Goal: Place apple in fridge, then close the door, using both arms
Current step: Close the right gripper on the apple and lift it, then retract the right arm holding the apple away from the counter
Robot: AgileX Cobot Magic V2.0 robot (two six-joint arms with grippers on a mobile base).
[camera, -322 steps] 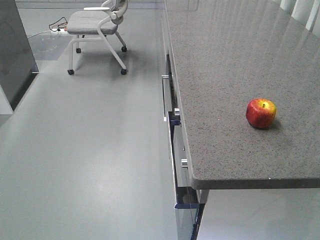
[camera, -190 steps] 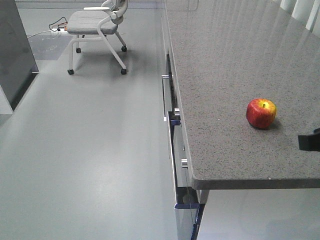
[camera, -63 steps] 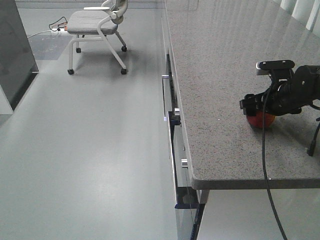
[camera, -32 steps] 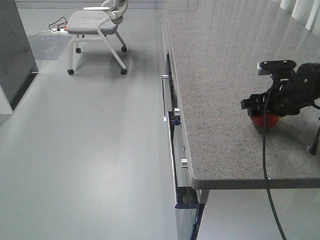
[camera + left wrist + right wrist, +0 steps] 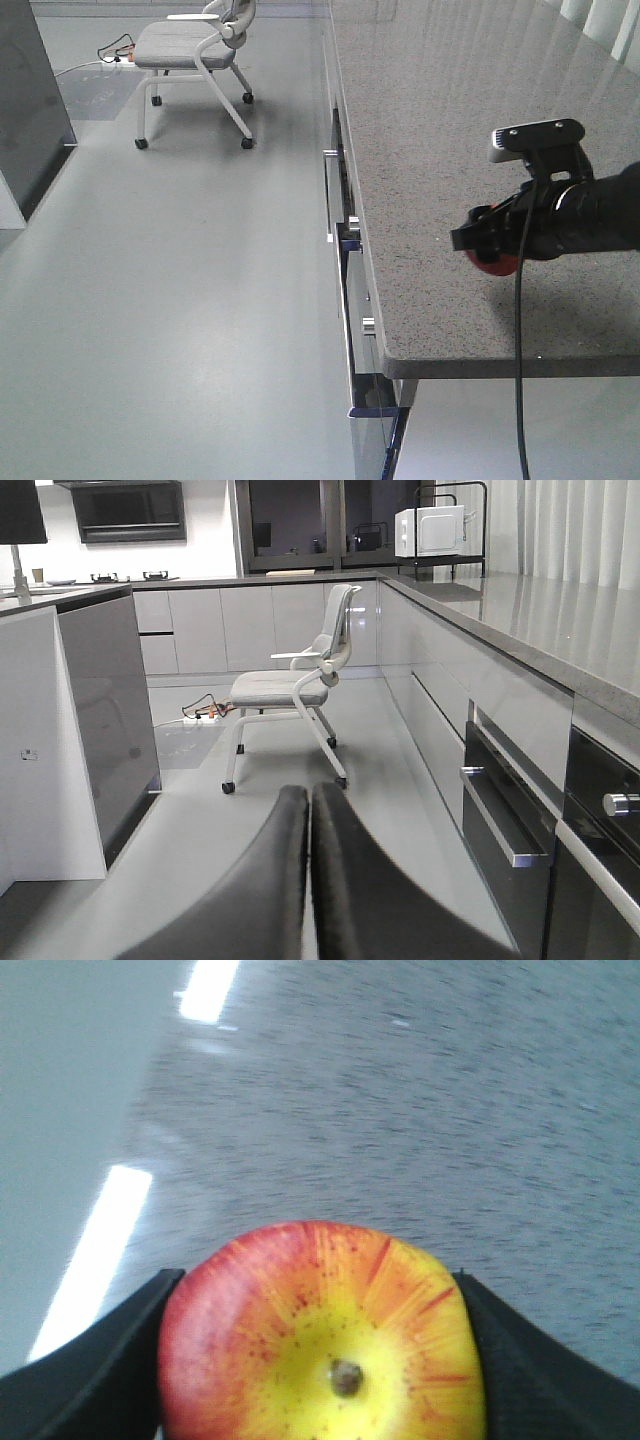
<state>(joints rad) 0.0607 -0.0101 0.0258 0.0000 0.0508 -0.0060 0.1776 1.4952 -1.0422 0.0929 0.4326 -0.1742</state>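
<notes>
Apple [image 5: 496,266]: front view, red lower half showing beneath the right end effector [image 5: 492,246], which is clamped around it above the speckled grey bench [image 5: 450,110], near the bench's front edge; contact with the surface cannot be told. Black right arm [image 5: 600,205] enters from the right, carrying a small camera bracket [image 5: 537,138] on top, with a black cable [image 5: 520,360] hanging past the bench edge. Grey floor [image 5: 180,300] to the left; wheeled grey chair [image 5: 195,50] at the far end. Left wrist view: left end effector [image 5: 308,880] clenched, its two black fingers pressed together with nothing between them, held over the floor and pointing toward the chair [image 5: 290,685]; metal drawer handle [image 5: 497,820] on the cabinet fronts to the right; white microwave [image 5: 430,530] on the far worktop. Right wrist view: apple [image 5: 320,1340] seen close, yellow patch and stem facing the camera, red streaks around it, black fingers [image 5: 90,1370] touching it on either side, the bench [image 5: 400,1090] behind.
</notes>
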